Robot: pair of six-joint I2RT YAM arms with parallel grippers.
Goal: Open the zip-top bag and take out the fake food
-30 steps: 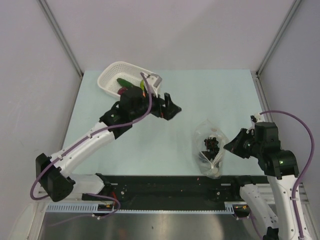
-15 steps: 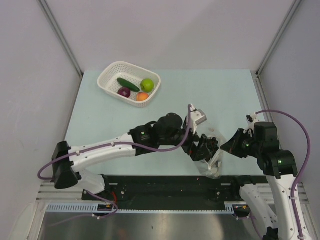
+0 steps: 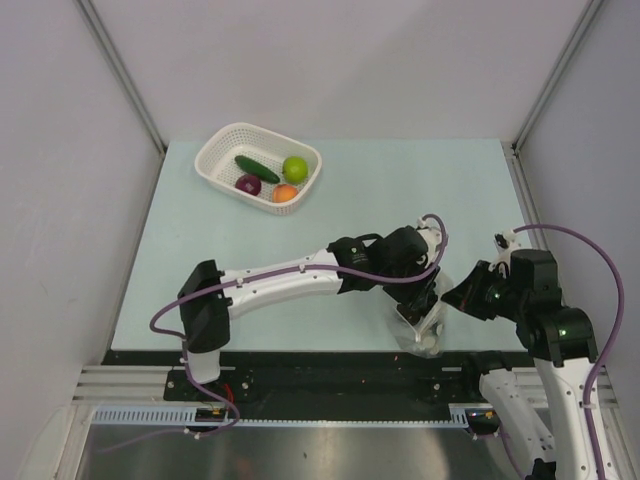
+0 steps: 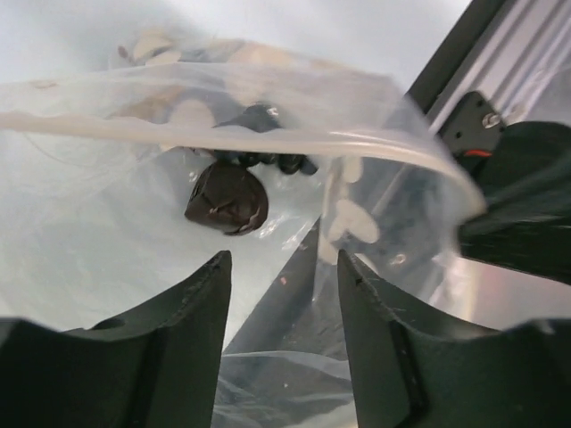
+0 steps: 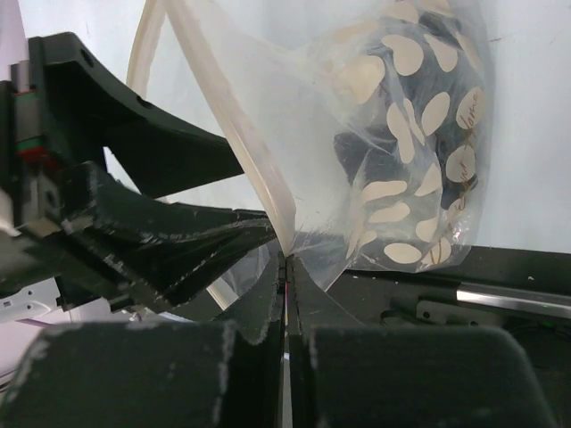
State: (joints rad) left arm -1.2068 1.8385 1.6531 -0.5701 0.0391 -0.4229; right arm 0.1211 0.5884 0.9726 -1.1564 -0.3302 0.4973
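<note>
Bag at near table edge, right of centre. Right fingers clenched on its rim film. Left fingers parted inside mouth, grapes just ahead, not gripped.

Risks:
- left fingers close on film along with grapes, drag bag
- right pinch slips, mouth collapses
- bag slides off near edge

Versus a second ago: left arm was over basket, now reaches into bag; basket uncovered; right hold unchanged.

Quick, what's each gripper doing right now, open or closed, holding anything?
Left gripper: open at the mouth of the zip-top bag, dark grapes just ahead, holding nothing.
Right gripper: shut on the zip-top bag's edge.
</note>
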